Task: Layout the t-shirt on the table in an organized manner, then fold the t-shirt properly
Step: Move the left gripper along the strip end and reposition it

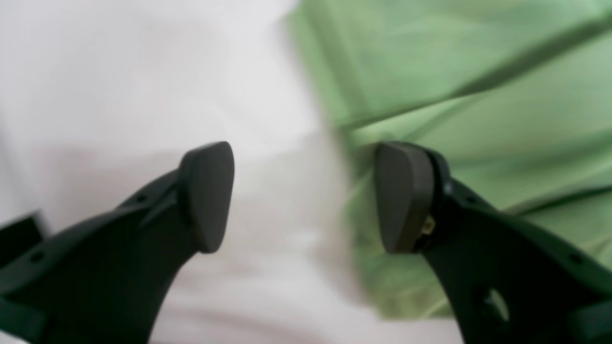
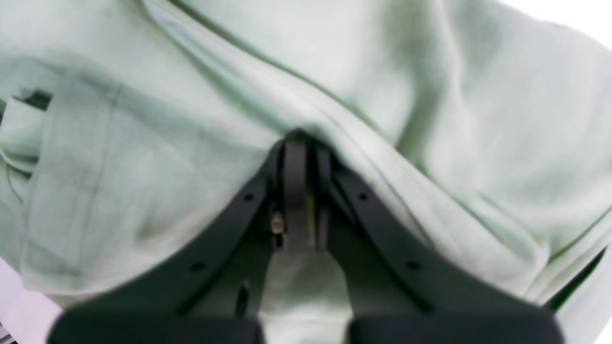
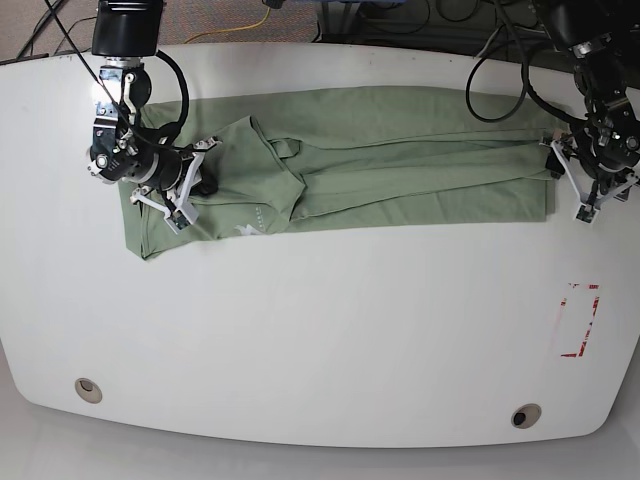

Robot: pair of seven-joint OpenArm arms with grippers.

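Two hands are engaged with the t-shirt [image 3: 340,155], which lies stretched in a long wrinkled band across the far part of the white surface [image 3: 320,330]: the right hand [image 2: 299,143] is pinched tight on a ridge of soft, pale green cotton, while the left hand [image 1: 303,196] is spread wide and holds nothing, the cloth's edge lying just past its right finger. For a tidy layout, that edge is best taken cleanly between the fingers and drawn outward with even tension, so that the long creases are pulled flat on the glossy surface.
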